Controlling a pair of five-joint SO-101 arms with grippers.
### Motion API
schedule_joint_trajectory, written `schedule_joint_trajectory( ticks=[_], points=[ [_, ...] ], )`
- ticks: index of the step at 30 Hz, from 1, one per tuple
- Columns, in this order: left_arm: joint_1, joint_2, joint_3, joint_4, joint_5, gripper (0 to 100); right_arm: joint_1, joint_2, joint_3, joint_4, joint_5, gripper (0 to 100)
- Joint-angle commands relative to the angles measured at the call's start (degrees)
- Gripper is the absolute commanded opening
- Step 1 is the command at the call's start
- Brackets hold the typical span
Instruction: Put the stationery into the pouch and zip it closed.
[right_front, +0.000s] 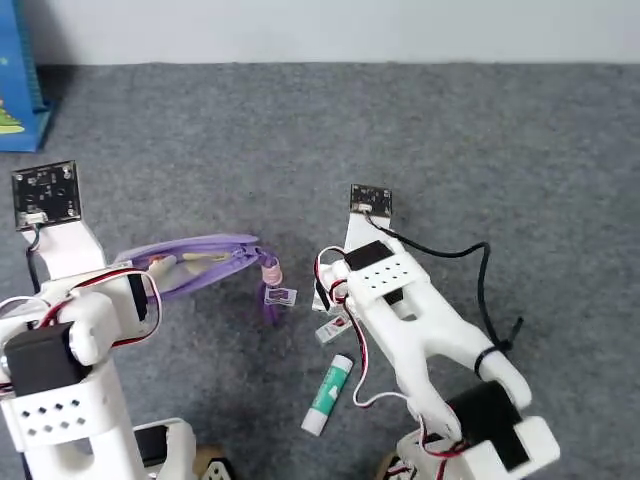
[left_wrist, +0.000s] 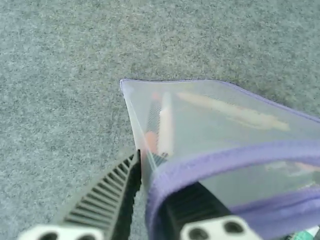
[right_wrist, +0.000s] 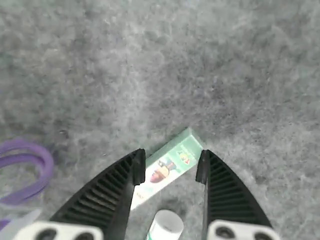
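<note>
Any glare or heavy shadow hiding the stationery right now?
High view: the light is even with no glare, and the glue stick is plainly lit on the grey surface. Left wrist view: the translucent wall of the pouch veils the pens inside, but there is no glare. Right wrist view: the small green box inside the open right gripper is evenly lit and not in shadow.

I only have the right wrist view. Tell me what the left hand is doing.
Observer: The left hand is clamped on the purple rim of the pouch.
Operator: Report what's inside it.
Observer: Long pen-like items show through its clear side.
Operator: Give me the full shape of that white cap near my fingers.
Observer: It's a green-and-white glue stick, lying flat on the carpet between the two arms.
</note>
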Motion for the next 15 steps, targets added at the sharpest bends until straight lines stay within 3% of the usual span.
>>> schedule_joint_trajectory(
  ticks=[1,11,15],
  points=[
    [-0.4,-0.4,-3.3,0.4,-0.1,1,0.7,1.7,-0.4,-2.7,-0.4,16.5],
    [-0.4,-0.4,-3.3,0.4,-0.1,1,0.7,7.0,-0.1,-4.9,-0.3,16.5],
    [-0.4,-0.4,-3.2,0.4,-0.1,1,0.6,5.2,-0.2,0.2,-0.3,16.5]
  ],
)
